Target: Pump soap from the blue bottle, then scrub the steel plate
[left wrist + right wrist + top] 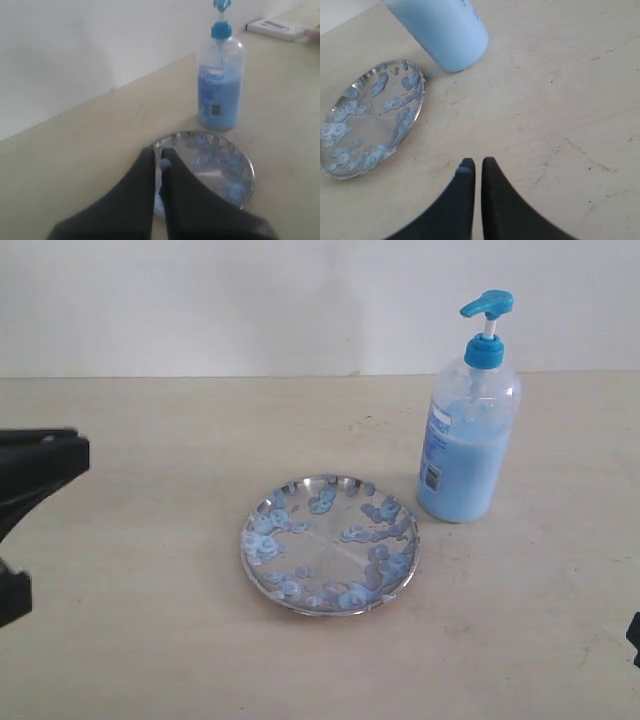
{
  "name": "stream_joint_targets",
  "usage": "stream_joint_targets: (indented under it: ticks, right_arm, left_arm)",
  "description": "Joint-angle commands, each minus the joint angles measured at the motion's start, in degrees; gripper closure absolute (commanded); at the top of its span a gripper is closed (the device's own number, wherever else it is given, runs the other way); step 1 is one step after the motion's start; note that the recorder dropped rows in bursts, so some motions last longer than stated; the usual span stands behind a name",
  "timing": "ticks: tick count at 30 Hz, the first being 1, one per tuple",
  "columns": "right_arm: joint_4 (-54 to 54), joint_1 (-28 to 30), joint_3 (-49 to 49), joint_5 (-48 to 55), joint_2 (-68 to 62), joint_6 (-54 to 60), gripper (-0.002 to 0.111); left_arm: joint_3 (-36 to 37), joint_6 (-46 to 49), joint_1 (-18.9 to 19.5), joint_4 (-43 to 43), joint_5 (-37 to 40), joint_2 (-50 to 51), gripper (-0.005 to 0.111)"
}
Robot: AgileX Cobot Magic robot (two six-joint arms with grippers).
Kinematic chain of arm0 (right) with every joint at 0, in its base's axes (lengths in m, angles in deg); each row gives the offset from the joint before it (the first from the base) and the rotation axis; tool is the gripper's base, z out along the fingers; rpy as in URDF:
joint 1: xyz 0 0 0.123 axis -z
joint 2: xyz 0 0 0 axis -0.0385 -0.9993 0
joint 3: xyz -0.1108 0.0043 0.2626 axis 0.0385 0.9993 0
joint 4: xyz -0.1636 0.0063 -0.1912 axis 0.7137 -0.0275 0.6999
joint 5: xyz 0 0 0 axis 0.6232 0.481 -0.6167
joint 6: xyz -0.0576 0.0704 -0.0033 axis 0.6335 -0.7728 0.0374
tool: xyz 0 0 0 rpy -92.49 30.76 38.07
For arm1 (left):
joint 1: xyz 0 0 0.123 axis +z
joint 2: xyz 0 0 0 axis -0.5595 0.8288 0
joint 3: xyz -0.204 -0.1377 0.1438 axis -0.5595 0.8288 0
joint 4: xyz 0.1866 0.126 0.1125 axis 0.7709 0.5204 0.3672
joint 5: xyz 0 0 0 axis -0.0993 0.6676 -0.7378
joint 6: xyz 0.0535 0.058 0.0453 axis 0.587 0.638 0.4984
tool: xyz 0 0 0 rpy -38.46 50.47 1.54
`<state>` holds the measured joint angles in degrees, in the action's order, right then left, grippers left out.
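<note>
The right hand (474,162), fingers drawn to a narrow slit with nothing between them, hovered over the counter (150,640), nearer the blue bottle (468,440) than the left hand (159,161), likewise nearly closed and seemingly empty. The bottle stood upright just beside the steel plate (322,558), beyond its right rim, pump uppermost. Soap (265,530) dotted the plate. The label (437,440) was unreadable.

- Blue bottle (468,465): white-and-blue label (437,432) on the side, print too small and blurred to read in the exterior view.
- Low on that label, a dark block (431,478), barcode-like, no digits legible.
- Left wrist view: same label, pale smear of wording at the top, no letter legible.
- White box (276,28) at the far edge: dark marks, unreadable.
</note>
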<state>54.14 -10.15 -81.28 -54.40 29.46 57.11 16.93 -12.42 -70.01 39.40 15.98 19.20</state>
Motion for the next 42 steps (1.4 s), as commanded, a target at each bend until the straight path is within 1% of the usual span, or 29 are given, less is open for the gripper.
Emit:
stream_joint_targets:
  ticks: [1, 5, 7, 8, 10, 12, 15, 17, 21, 23, 25, 26, 32, 39, 42]
  right_arm:
    - [0.1, 0.0, 0.0, -0.3, 0.0, 0.1, 0.109]
    - [0.1, 0.0, 0.0, -0.3, 0.0, 0.1, 0.109]
    - [0.1, 0.0, 0.0, -0.3, 0.0, 0.1, 0.109]
    - [0.1, 0.0, 0.0, -0.3, 0.0, 0.1, 0.109]
    - [0.1, 0.0, 0.0, -0.3, 0.0, 0.1, 0.109]
    - [0.1, 0.0, 0.0, -0.3, 0.0, 0.3, 0.109]
    - [0.1, 0.0, 0.0, -0.3, 0.0, 0.3, 0.109]
    - [0.1, 0.0, 0.0, -0.3, 0.0, 0.3, 0.109]
    - [0.1, 0.0, 0.0, -0.3, 0.0, 0.2, 0.109]
    - [0.1, 0.0, 0.0, -0.3, 0.0, 0.2, 0.109]
    - [0.1, 0.0, 0.0, -0.3, 0.0, 0.4, 0.109]
    - [0.1, 0.0, 0.0, -0.3, 0.0, 0.4, 0.109]
    - [0.1, 0.0, 0.0, -0.3, 0.0, 0.4, 0.109]
    - [0.1, 0.0, 0.0, -0.3, 0.0, 0.4, 0.109]
    - [0.1, 0.0, 0.0, -0.3, 0.0, 0.4, 0.109]
  left_arm:
    - [5.5, 0.8, 3.0, -0.9, 2.0, -5.2, 0.103]
    - [11.4, -2.0, 5.7, -1.3, 2.0, -8.1, 0.103]
    - [14.5, -4.4, 5.9, -1.3, 1.2, -10.1, 0.103]
    - [15.6, -4.5, 7.6, -1.3, 0.4, -11.2, 0.103]
    - [16.5, -4.2, 13.9, -1.3, 0.9, -13.3, 0.103]
    - [16.7, -4.2, 21.2, -1.3, 3.8, -16.6, 0.103]
    - [16.7, -4.2, 29.4, -1.3, 8.2, -23.6, 0.103]
    - [16.7, -4.2, 33.7, -1.3, 12.1, -29.1, 0.103]
    - [17.4, -4.3, 39.3, -1.3, 20.7, -38.4, 0.103]
    - [19.4, -4.3, 41.1, -1.8, 21.4, -41.7, 0.103]
    - [21.7, -4.3, 41.4, -3.4, 20.8, -41.7, 0.103]
    - [22.1, -4.1, 41.4, -5.5, 20.0, -41.7, 0.103]
    - [22.1, -3.4, 41.4, -6.4, 18.5, -40.6, 0.103]
    - [22.1, -3.4, 41.4, -6.5, 18.6, -40.5, 0.103]
    - [22.1, -3.8, 41.4, -10.7, 21.4, -40.5, 0.103]
